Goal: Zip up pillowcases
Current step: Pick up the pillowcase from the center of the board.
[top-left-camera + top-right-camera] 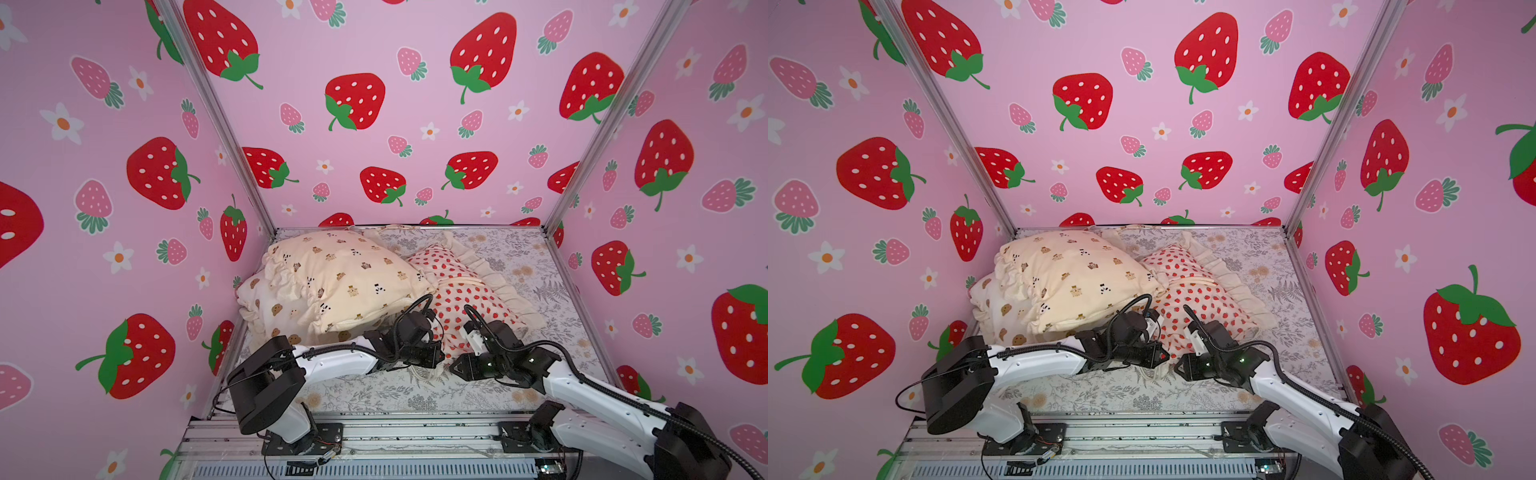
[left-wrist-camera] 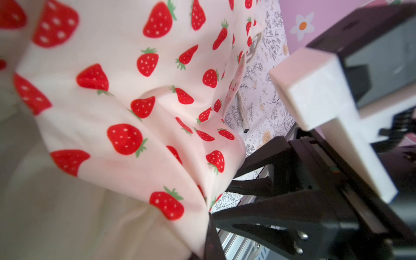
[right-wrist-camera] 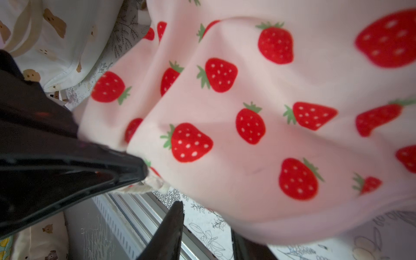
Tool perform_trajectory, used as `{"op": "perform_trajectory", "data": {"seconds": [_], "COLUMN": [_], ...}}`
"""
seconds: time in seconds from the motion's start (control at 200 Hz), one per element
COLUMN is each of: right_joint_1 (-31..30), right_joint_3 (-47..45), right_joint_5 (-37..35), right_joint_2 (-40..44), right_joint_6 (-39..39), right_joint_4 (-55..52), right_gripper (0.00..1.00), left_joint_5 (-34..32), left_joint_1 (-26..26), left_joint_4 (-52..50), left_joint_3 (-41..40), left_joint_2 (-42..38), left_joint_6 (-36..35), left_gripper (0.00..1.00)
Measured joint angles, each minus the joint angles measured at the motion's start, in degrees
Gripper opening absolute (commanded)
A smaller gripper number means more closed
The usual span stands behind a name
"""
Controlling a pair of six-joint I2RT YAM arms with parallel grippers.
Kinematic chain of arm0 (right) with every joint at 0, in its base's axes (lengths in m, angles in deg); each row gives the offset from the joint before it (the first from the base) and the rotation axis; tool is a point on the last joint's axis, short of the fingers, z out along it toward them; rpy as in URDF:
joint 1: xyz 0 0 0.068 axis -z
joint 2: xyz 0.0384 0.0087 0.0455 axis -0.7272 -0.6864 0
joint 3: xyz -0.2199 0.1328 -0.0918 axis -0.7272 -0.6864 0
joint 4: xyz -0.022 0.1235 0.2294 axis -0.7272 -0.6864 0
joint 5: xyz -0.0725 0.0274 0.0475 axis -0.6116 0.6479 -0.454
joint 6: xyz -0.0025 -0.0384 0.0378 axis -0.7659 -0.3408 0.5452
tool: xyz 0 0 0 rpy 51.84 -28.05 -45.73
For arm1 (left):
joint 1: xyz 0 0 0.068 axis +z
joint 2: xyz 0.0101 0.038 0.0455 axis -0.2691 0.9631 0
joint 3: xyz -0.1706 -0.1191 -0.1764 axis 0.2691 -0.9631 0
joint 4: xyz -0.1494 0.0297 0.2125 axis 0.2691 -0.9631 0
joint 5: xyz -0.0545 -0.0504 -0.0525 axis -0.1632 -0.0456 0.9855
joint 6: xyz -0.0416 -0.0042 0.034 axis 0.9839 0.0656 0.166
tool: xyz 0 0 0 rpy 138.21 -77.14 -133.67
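Observation:
Three pillowcases lie on the sheet. The bears-and-pandas one (image 1: 345, 274) rests on the bear-face one (image 1: 270, 309) at the left. The ruffled strawberry-print one (image 1: 461, 291) (image 1: 1196, 291) is beside them in the middle. My left gripper (image 1: 436, 357) (image 2: 206, 238) is shut on the near edge of the strawberry pillowcase (image 2: 135, 126). My right gripper (image 1: 455, 368) (image 3: 207, 236) faces it, almost touching, at the same near edge. Its fingers (image 3: 173, 225) stand apart with the sheet showing between them, and the strawberry fabric (image 3: 225, 135) bulges just above.
A grey fern-and-flower sheet (image 1: 519, 266) covers the table. Pink strawberry walls close in three sides, with metal posts (image 1: 582, 178) at the back corners. An aluminium rail (image 1: 395, 432) with both arm bases runs along the front edge.

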Motion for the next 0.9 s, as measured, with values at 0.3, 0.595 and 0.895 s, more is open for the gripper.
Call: {"op": "perform_trajectory", "data": {"seconds": [0.3,0.595,0.895], "right_joint_1": [0.0,0.0,0.3], "right_joint_3": [-2.6,-2.8,-2.8], "right_joint_5": [0.5,-0.5,-0.8], "right_joint_2": [0.7,1.5,1.5], "right_joint_6": [-0.1,-0.3,-0.3], "right_joint_4": [2.6,3.0,3.8], "right_gripper": [0.33,0.32,0.26], "left_joint_5": [0.7,1.2,1.7], "left_joint_1": [0.0,0.0,0.0], "left_joint_4": [1.0,1.3,1.5], "left_joint_3": [0.0,-0.3,-1.1], "left_joint_2": [-0.1,-0.1,-0.3], "left_joint_6": [-0.2,-0.5,-0.8], "left_gripper": [0.00,0.00,0.00]}}
